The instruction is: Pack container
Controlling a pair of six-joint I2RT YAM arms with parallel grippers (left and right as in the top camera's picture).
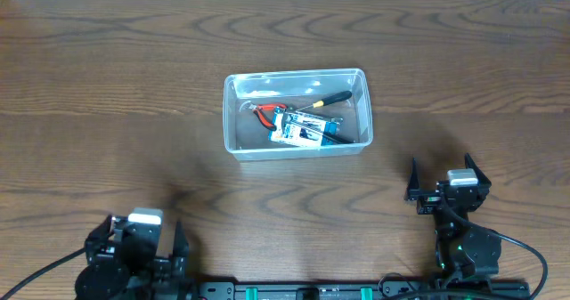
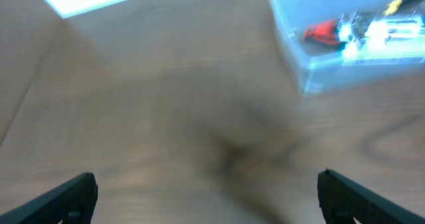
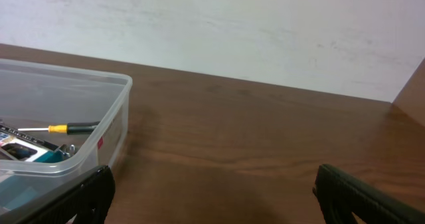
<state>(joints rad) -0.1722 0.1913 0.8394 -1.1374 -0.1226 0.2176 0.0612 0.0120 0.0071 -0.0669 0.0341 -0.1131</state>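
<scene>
The clear plastic container (image 1: 233, 136) stands at the middle of the wooden table. It holds red-handled pliers (image 1: 266, 113), a screwdriver with a yellow and black handle (image 1: 329, 99) and a small blue-and-white box (image 1: 301, 133). The container also shows blurred in the left wrist view (image 2: 312, 68) and at the left of the right wrist view (image 3: 113, 127). My left gripper (image 1: 142, 238) is open and empty at the front left, far from the container. My right gripper (image 1: 448, 182) is open and empty at the front right, to the right of the container. Both grippers' fingers show wide apart over bare wood in their wrist views (image 2: 207, 191) (image 3: 212, 191).
The wooden table (image 1: 107, 86) runs to a white wall (image 3: 265, 31) at the back. The arm bases and a black rail (image 1: 303, 291) sit along the front edge.
</scene>
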